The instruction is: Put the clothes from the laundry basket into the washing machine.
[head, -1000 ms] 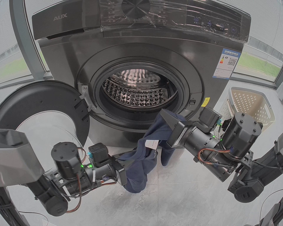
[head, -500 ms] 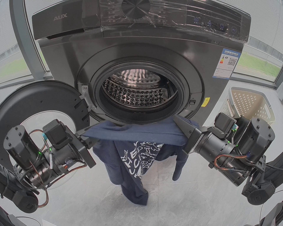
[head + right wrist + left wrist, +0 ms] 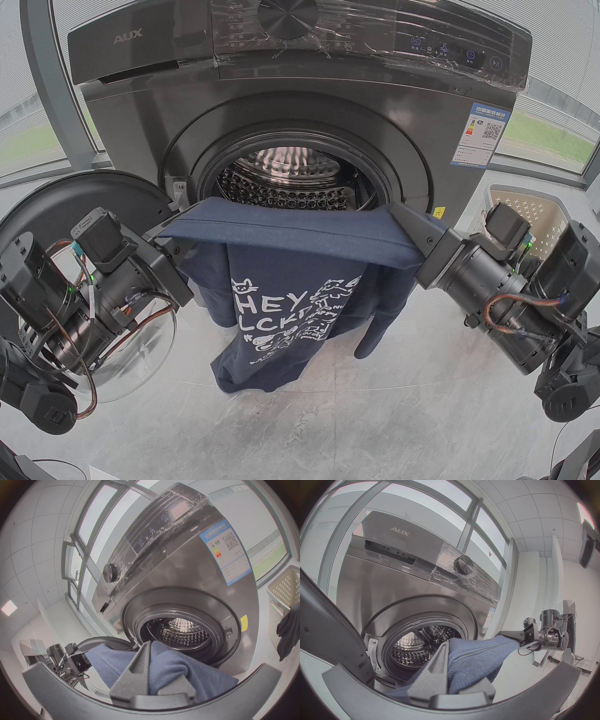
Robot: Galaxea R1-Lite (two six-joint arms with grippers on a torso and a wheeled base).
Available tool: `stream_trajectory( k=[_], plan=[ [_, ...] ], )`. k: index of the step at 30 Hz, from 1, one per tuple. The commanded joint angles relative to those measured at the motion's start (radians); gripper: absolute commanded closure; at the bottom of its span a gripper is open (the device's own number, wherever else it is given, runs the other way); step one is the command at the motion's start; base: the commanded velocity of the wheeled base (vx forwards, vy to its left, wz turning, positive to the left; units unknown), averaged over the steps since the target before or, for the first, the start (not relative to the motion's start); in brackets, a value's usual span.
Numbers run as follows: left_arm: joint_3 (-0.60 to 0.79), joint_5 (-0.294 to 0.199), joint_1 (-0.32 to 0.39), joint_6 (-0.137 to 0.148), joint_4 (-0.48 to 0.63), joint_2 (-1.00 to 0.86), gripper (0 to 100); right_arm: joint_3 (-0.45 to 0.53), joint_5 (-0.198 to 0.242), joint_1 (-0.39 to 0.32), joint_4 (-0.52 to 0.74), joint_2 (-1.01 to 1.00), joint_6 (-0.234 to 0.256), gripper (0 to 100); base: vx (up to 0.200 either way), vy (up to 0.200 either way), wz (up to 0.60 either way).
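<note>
The navy T-shirt [image 3: 294,275] hung stretched between my two pincers. Its top edge lay level across the lower part of the open drum mouth [image 3: 294,178] of the washing machine [image 3: 300,81], and its printed front dangled toward the pale tiled floor [image 3: 387,412]. My left gripper [image 3: 169,236] pinched the left end and my right gripper [image 3: 401,217] the right end, both pressed tight on cloth. The machine's door [image 3: 81,200] stood swung open on the left, just beside my left gripper. Windows ran behind the machine. The laundry basket [image 3: 531,215] stood to its right, with a dark garment [image 3: 289,633] draped over the rim.
</note>
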Motion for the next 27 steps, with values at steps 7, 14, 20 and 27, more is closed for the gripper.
stream_trajectory(
  k=[7, 14, 20, 27],
  plan=[
    [-0.045, 0.028, 0.0, -0.017, -0.002, 0.002, 100, -0.071, -0.007, -0.008, 0.017, -0.02, 0.001, 100, 0.0, 0.0, 0.0],
    [-0.045, 0.036, 0.002, -0.025, -0.002, 0.004, 100, -0.071, -0.013, -0.008, 0.023, -0.02, 0.001, 100, 0.0, 0.0, 0.0],
    [-0.062, 0.05, 0.002, -0.025, 0.001, -0.009, 100, -0.069, -0.017, -0.01, 0.012, -0.034, 0.001, 100, 0.0, 0.0, 0.0],
    [0.0, 0.048, -0.017, -0.02, 0.004, -0.009, 100, -0.009, -0.014, -0.002, 0.015, -0.029, 0.004, 100, 0.0, 0.0, 0.0]
  ],
)
